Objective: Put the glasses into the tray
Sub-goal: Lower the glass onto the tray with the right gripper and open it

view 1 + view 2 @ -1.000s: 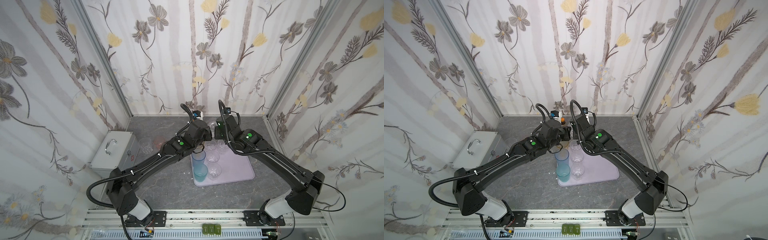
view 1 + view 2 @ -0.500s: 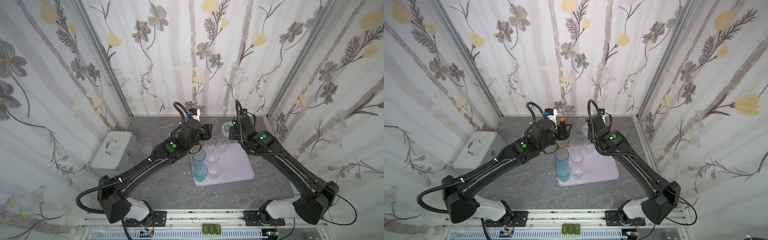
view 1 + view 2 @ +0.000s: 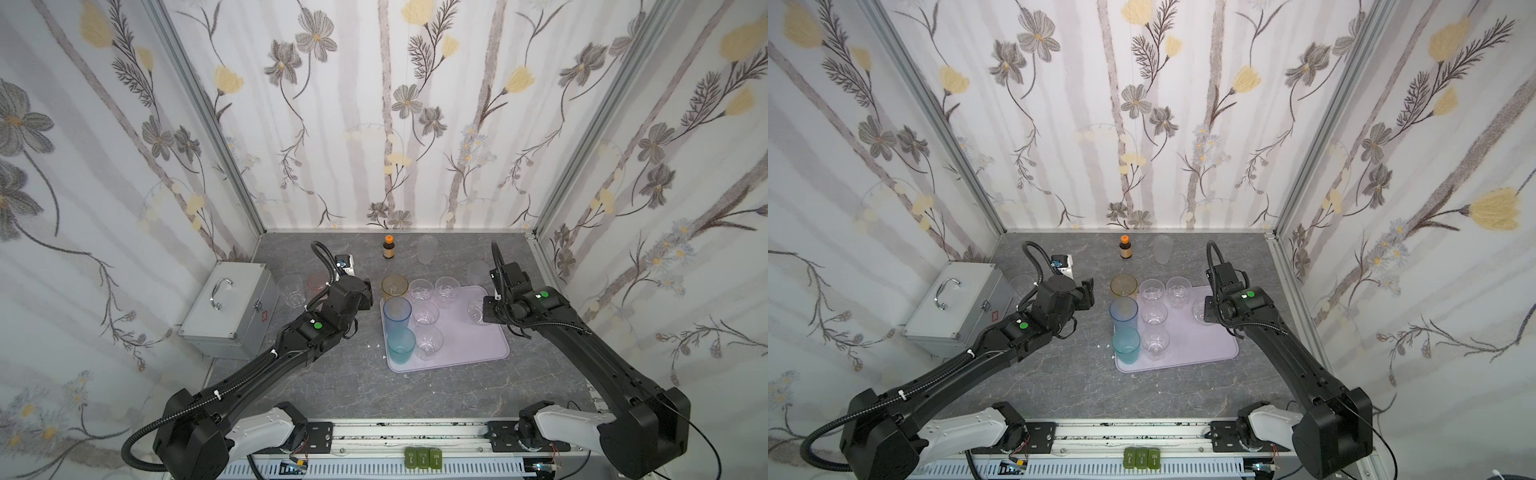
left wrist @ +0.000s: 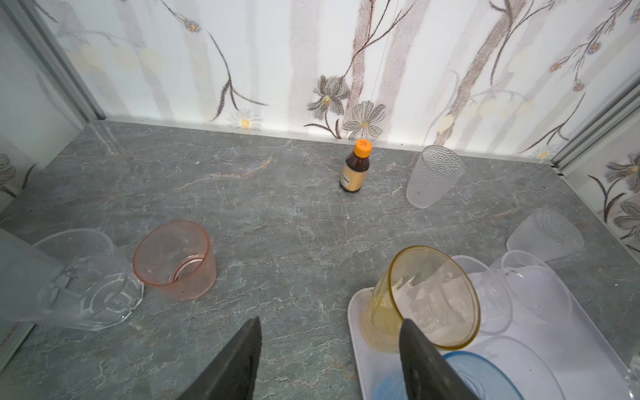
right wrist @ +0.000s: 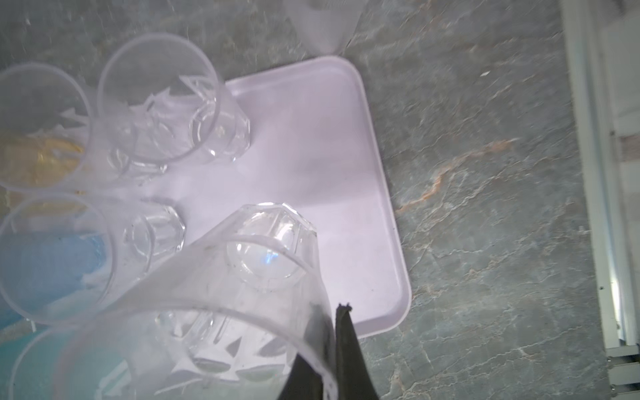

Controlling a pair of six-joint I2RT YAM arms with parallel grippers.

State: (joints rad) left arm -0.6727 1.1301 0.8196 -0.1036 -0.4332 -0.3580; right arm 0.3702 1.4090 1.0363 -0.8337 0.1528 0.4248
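Progress looks well past the halfway mark. Seven glasses stand inside the tray. The amber glass is in its far left corner, and the blue glass and the teal glass run down its left edge. Four clear faceted glasses stand just beside those, toward the tray's middle.

An eighth, the held clear glass, is tilted over the tray's bare right half. The right pincer is pressed together on its wall at the rim. I cannot tell whether its base touches the tray floor. The left pincer is spread and empty, just off the tray's far left corner and close beside the amber glass.

Four glasses are left on the worktop outside the tray. A frosted glass stands well beyond its far edge, and a second frosted glass is just beyond its far right corner. The pink glass and a lone clear glass stand well off to the tray's left.

The brown bottle, beyond the tray's far edge, is not a glass and should stay put. By my reckoning, what is left is to set down the held glass and fetch the other four. The tray's right half appears to have room for them.
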